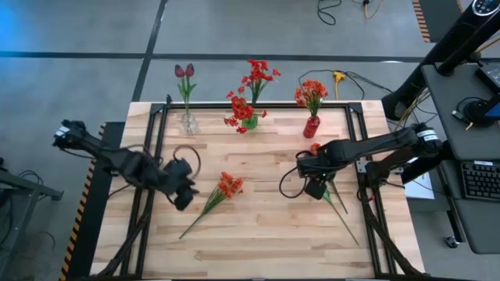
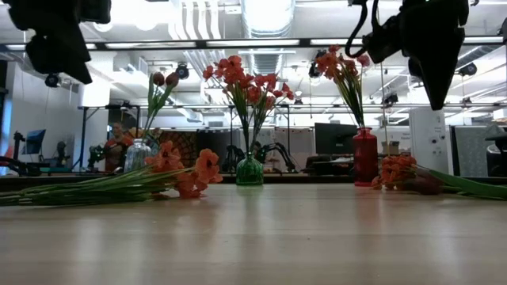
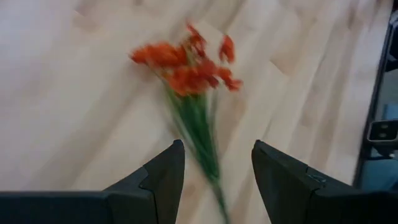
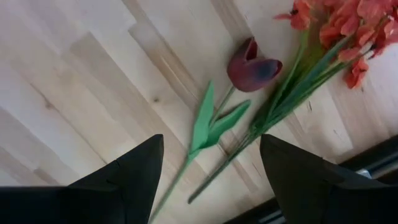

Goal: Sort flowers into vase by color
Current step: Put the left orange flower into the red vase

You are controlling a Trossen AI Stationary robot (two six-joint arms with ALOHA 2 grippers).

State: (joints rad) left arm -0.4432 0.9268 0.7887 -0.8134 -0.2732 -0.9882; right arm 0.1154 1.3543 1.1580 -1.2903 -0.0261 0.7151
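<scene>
An orange-bloomed flower (image 1: 229, 186) lies flat on the table left of centre, its stem running toward the near-left. My left gripper (image 1: 185, 195) hovers open above that stem (image 3: 205, 149), touching nothing. A maroon tulip (image 4: 252, 65) and a second orange flower (image 4: 348, 25) lie side by side on the table's right part. My right gripper (image 1: 316, 190) hangs open above them (image 4: 211, 140). At the far edge stand a clear vase (image 1: 189, 122) with maroon tulips, a green vase (image 1: 250, 122) with red blooms and a red vase (image 1: 312, 126) with orange blooms.
Black frame rails (image 1: 160, 133) run along the table's left, right and far sides. Bare wood (image 1: 266, 234) lies between the lying flowers and toward the near edge. In the low view both arms hang well above the tabletop (image 2: 253, 237).
</scene>
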